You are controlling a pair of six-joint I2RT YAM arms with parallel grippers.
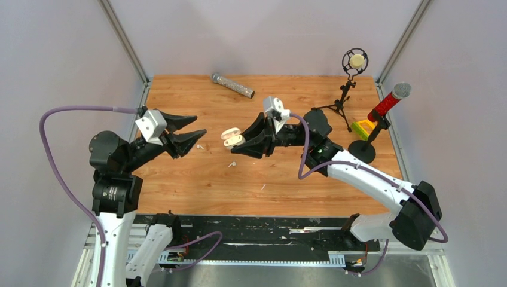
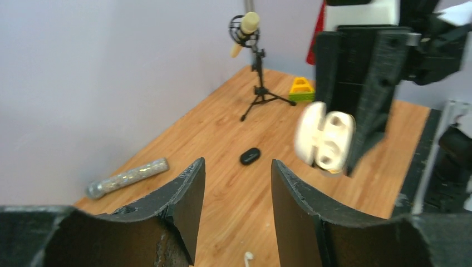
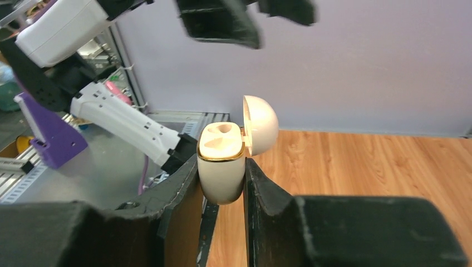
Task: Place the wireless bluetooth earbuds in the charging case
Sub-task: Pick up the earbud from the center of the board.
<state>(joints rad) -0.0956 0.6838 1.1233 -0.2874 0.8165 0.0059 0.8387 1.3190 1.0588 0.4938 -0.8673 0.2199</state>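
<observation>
Above the table, right gripper pinches the charging case, lid open. Left gripper spread wide. Black object lies on the wood beyond it.

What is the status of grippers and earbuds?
Left gripper open, empty. Right gripper shut on charging case, lid open, wells empty. Two whitish earbuds on table. Nothing in the way.
</observation>
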